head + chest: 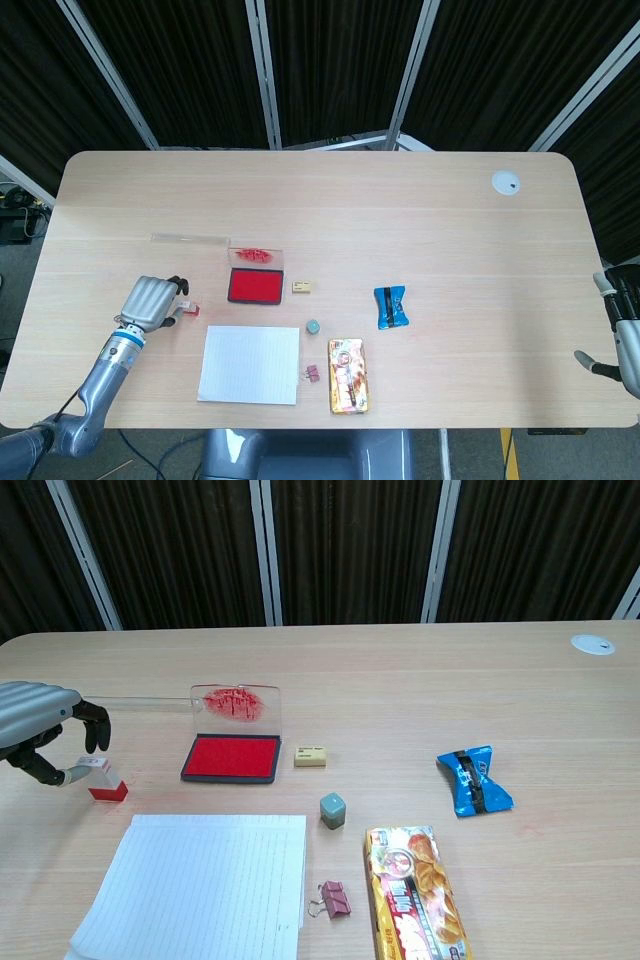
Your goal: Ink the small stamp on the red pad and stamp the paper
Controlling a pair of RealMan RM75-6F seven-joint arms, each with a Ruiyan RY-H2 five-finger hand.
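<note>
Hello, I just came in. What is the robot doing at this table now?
The left hand is closing its fingers around the small stamp, which stands on the table left of the open red ink pad. The lined paper shows no mark. The right hand waits at the table's right edge, holding nothing.
</note>
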